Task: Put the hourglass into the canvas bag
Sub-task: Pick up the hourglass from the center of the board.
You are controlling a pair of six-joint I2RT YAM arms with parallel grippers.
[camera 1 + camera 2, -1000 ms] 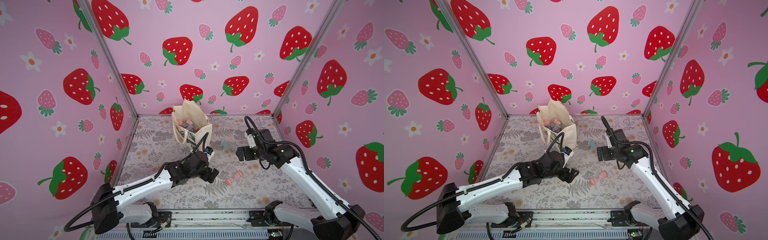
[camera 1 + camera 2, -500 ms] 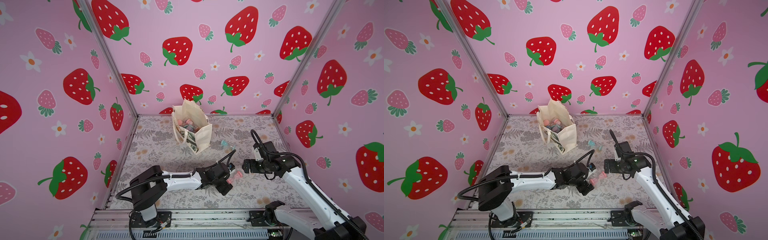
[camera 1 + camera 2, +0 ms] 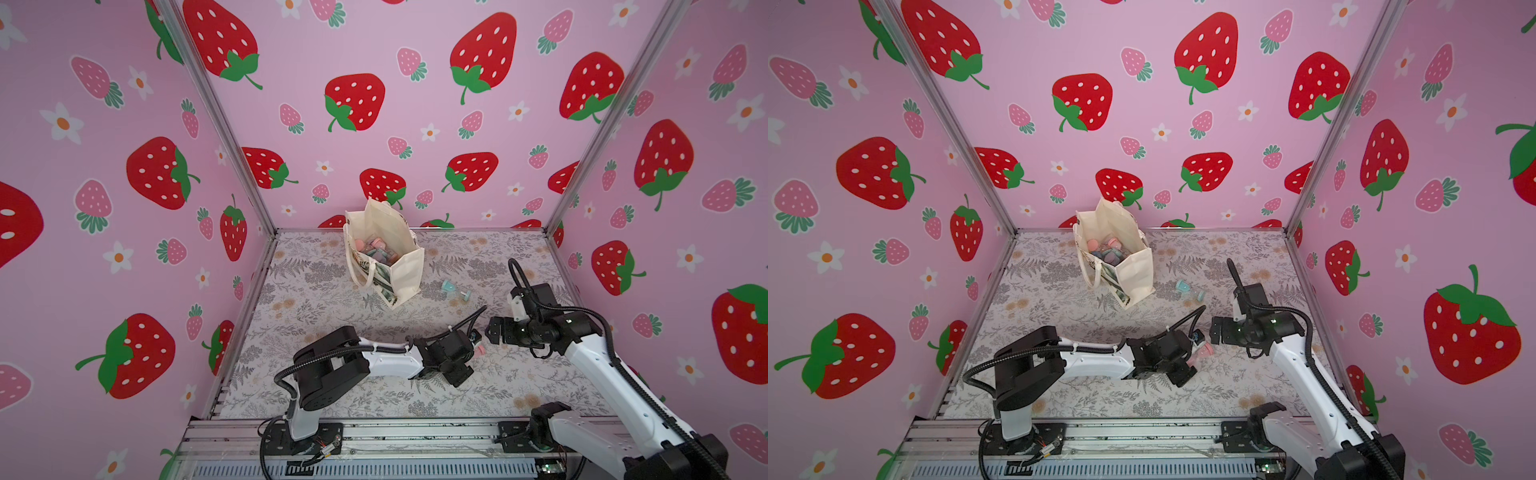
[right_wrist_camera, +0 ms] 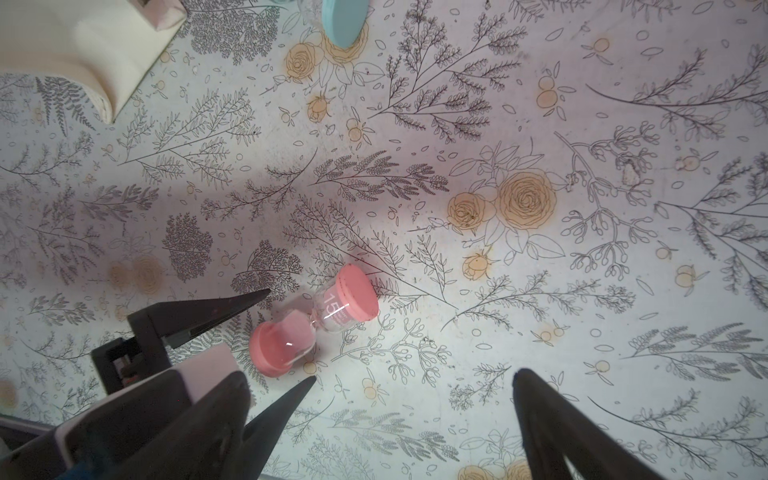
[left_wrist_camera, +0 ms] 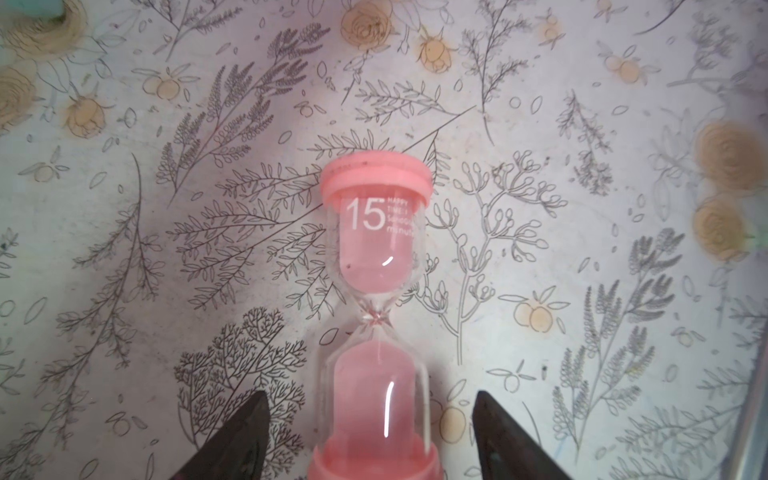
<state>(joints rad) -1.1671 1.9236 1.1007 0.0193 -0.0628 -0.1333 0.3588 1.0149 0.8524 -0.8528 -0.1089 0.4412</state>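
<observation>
Strawberry-print walls (image 3: 415,62) on three sides; floral-print surface (image 3: 316,299).

- Pink hourglass (image 5: 376,291) lies on its side on the surface at about 4 o'clock from the middle. It does not look to have shifted in the last second.
- Left gripper (image 5: 370,395): a second ago it was near mid-surface, short of the hourglass. Now it has reached out and come down over the nearer bulb. Jaws are apart, one finger on each side of the glass with a gap showing on both sides, and narrower than they were. No contact yet.
- Right gripper (image 3: 491,330): jaws wide apart and empty, just off the hourglass at 1 o'clock. Its arm sits lower and nearer the front than a second ago.
- Canvas bag (image 3: 405,270) stands open at 12 o'clock near the back wall, well apart from the hourglass, with several pastel pieces already inside.
- Teal hourglass (image 3: 455,289) lies loose between the bag and the grippers.

Reading: the reach is done and the grasp is under way. Lift and carry to the bag remain. Round glass may roll as the jaws meet it.
</observation>
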